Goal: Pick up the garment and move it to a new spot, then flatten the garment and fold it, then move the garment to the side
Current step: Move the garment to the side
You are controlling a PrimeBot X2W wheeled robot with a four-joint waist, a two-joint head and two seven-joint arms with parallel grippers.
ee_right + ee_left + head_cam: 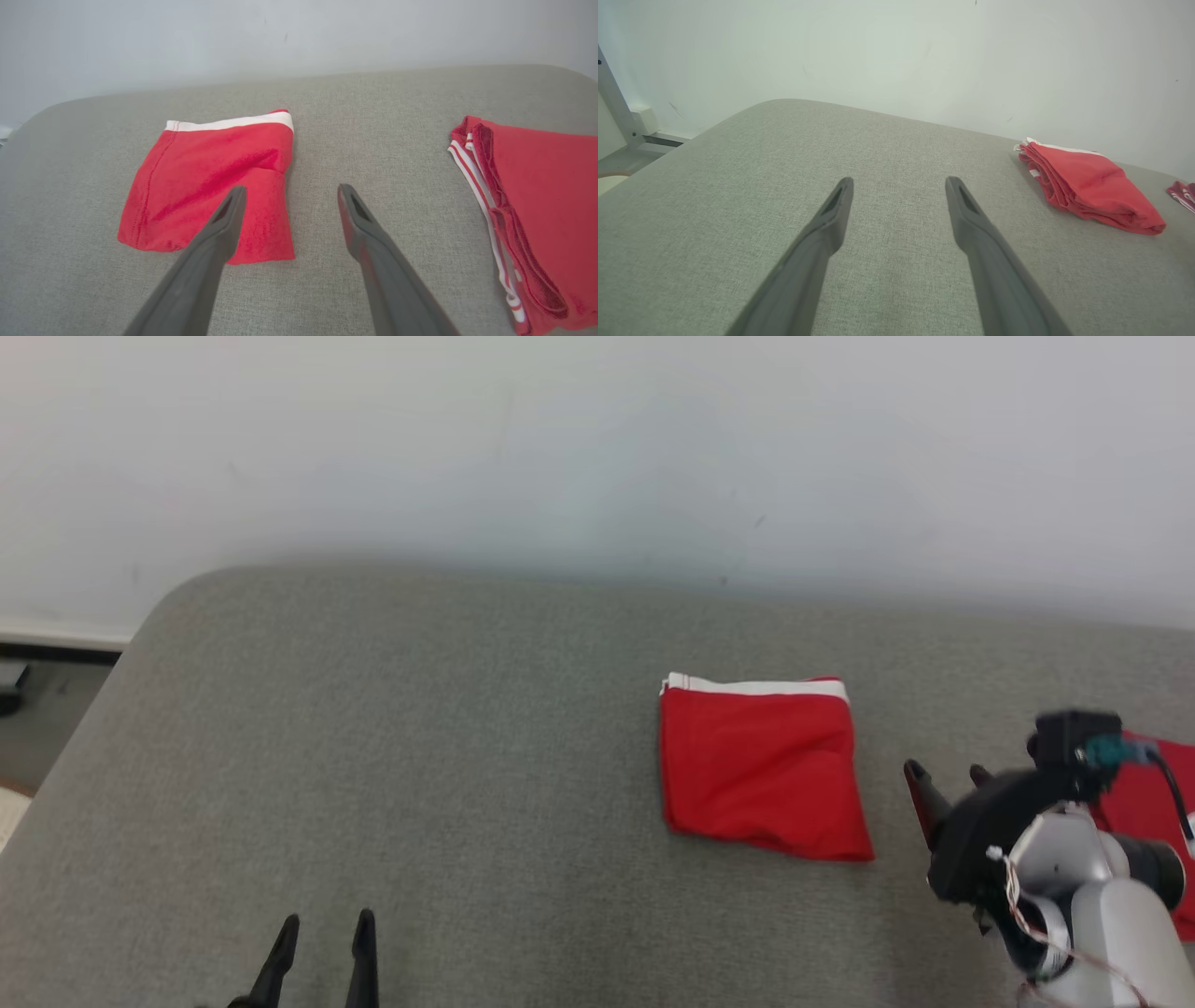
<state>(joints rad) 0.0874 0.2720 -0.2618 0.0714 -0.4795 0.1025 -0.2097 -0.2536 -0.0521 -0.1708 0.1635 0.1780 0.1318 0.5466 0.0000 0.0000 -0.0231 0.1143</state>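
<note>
I log the folded red garment (761, 765) centre-right on the grey cushion (420, 756), just left of my open, empty right end effector (946, 771); the left end effector (327, 924), likewise open, sits far lower-left.

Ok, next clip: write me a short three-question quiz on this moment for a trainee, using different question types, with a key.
1. True or false: the left claw is gripping the folded red garment.
2. The folded garment's white band lies along the edge: A) nearest the wall; B) nearest the robot; C) it has no band.
3. Fill in: ___ red garments lie on the grey cushion.
Key: 1 false, it is open over bare cushion. 2 A. 3 two; the second red garment lies at the robot's right.
</note>
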